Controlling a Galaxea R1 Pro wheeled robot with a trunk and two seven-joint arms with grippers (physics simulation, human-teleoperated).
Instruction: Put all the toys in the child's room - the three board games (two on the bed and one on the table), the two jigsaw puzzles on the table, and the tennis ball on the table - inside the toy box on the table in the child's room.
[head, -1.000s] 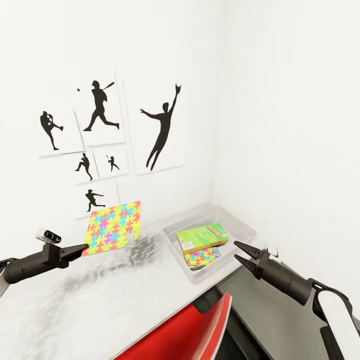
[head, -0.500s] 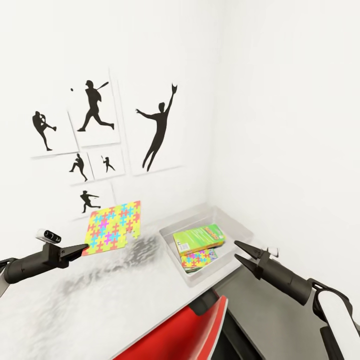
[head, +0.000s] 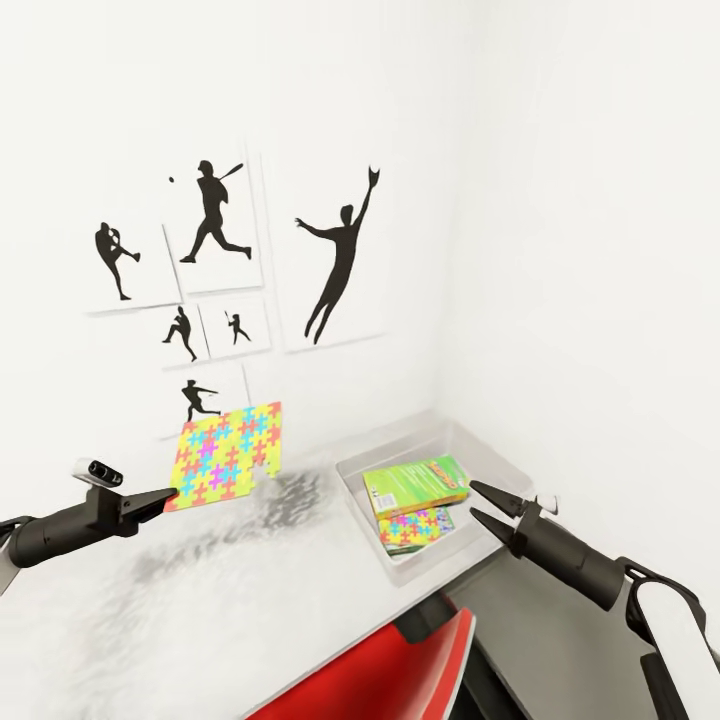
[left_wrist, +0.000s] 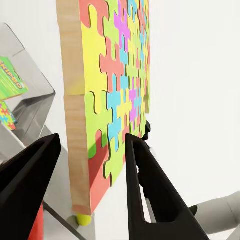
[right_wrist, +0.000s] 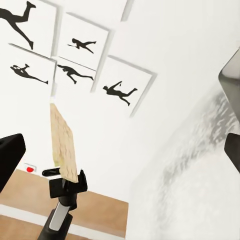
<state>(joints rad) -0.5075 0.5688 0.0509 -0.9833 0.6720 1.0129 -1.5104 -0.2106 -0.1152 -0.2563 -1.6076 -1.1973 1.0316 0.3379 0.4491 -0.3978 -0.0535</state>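
View swung slightly; left gripper (head: 168, 494) clenched on jigsaw puzzle (head: 228, 454), toy box (head: 478, 452) at 5 o'clock; right gripper (head: 478, 504) released.

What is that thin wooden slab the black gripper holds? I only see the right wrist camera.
Observer: A flat multicoloured jigsaw puzzle, seen edge-on by you, pinched by the left gripper.
Operator: Where's the toy box?
Observer: The shallow pale grey toy box sits at the corner of the grey-white table, beyond the open right gripper.
Operator: What's inside?
Observer: A green board game box lying over a second jigsaw puzzle.
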